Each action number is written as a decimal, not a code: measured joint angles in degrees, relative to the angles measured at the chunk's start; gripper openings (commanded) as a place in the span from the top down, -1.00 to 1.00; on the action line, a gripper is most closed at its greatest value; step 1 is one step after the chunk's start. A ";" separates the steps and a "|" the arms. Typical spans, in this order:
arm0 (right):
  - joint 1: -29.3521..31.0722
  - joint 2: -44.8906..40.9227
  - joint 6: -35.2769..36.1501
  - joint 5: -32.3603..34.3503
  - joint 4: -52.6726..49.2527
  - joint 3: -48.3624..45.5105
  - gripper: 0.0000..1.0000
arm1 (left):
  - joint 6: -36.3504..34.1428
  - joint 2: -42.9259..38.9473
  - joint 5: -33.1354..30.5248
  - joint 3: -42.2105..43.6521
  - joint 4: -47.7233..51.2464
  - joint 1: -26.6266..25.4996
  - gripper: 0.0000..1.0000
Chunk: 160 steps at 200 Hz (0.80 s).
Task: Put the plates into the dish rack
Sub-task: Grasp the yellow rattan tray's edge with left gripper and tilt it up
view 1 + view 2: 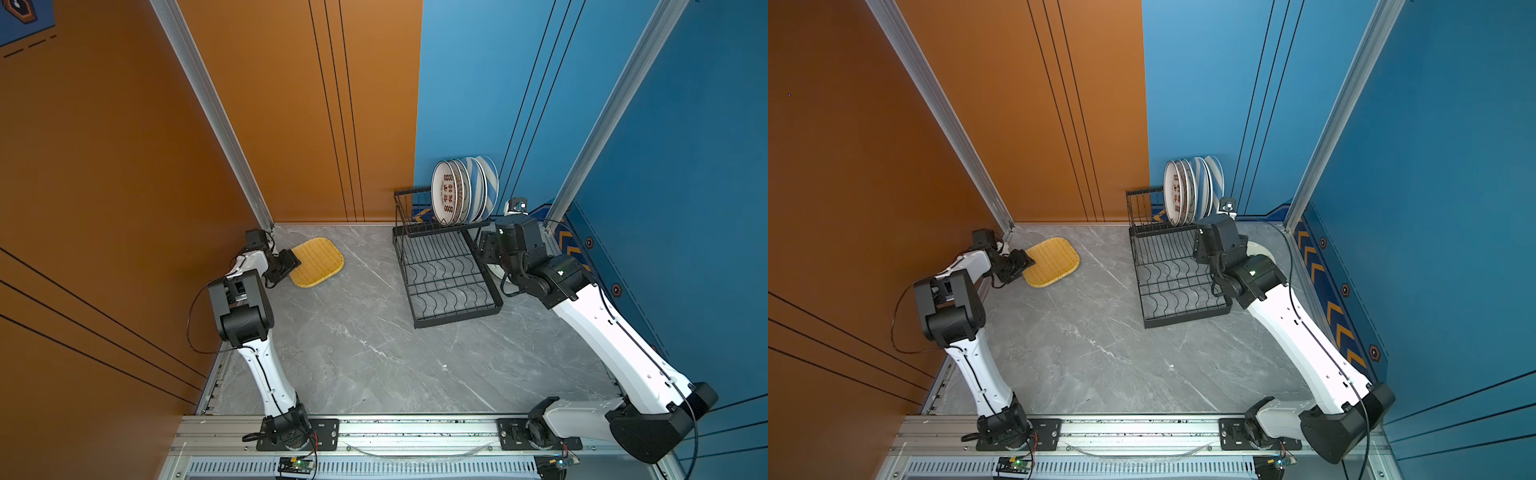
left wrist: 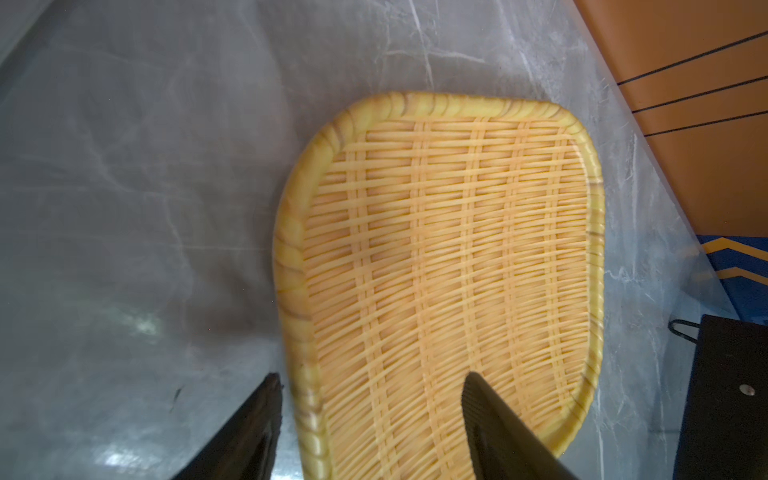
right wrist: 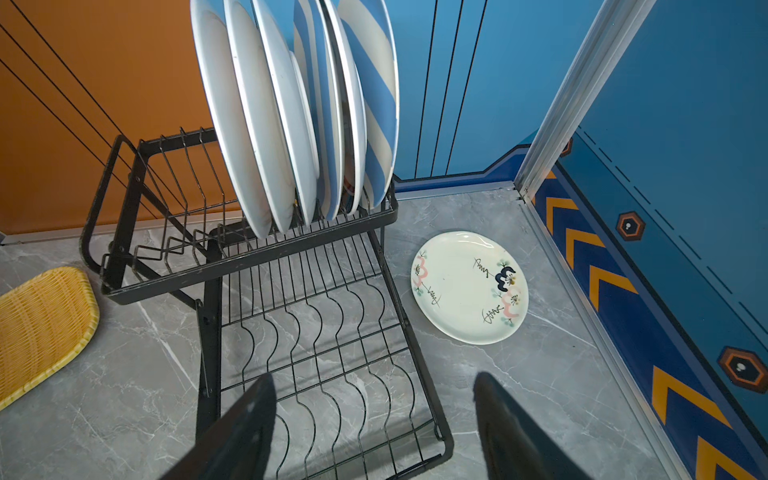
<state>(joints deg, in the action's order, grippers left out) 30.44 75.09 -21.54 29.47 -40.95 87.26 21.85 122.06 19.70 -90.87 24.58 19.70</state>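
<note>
Grey marble-look tabletop (image 1: 374,353) runs between an orange wall (image 1: 104,166) and a blue wall (image 1: 685,166), and we place everything by the black wire dish rack (image 1: 459,315).

Our left gripper (image 2: 370,376) sits well to the left of the rack. Its jaws are partly apart and straddle the rim of the yellow woven plate (image 2: 449,249). One finger (image 2: 257,428) is outside the rim over the tabletop and the other is above the weave. The plate lies flat and is not clamped. We cannot tell whether either finger touches it.

Our right gripper (image 3: 374,376) hangs over the right edge of the rack's lower base (image 3: 332,353), jaws wide, holding and touching nothing.

We count two grippers, one rack and eight plates. Six stand on edge, packed together, in the rack's upper shelf (image 3: 249,266). Four of these are white, the leftmost being the plate with red characters (image 1: 446,195), and two are blue-and-cream striped plates (image 3: 378,104). A white flower-painted plate (image 3: 469,286) lies flat just right of the rack, apart from it. The eighth is the yellow one.
</note>
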 measured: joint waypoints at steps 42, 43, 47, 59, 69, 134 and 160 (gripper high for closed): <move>-1.27 0.00 -0.46 -1.03 -0.07 0.00 -0.52 | -0.22 1.27 2.36 -0.90 2.27 -0.26 -0.29; -1.27 0.00 -0.46 -1.03 -0.07 0.00 -0.52 | -0.22 1.31 2.43 -0.90 2.32 -0.24 -0.29; -1.42 0.00 -0.55 -1.07 -0.07 0.00 -0.51 | -0.24 1.42 2.73 -0.90 2.49 -0.22 -0.29; -1.77 0.00 -0.70 -1.29 -0.07 0.00 -0.52 | -0.22 1.66 3.45 -0.87 2.97 -0.17 -0.29; -2.08 0.00 -0.87 -1.49 -0.07 0.00 -0.52 | -0.20 1.73 4.17 -0.83 3.32 0.09 -0.28; -3.52 0.00 -1.44 -3.76 -0.04 -0.07 -0.52 | 0.92 1.73 8.35 1.27 2.45 2.01 -0.17; -3.69 0.00 -1.53 -4.24 0.00 -0.35 -0.52 | 2.16 1.70 10.75 2.25 1.03 3.04 -0.12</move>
<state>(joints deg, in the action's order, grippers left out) 26.74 75.09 -23.07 25.23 -40.95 86.91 24.01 123.76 30.46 -88.62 25.61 22.74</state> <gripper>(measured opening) 0.760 0.567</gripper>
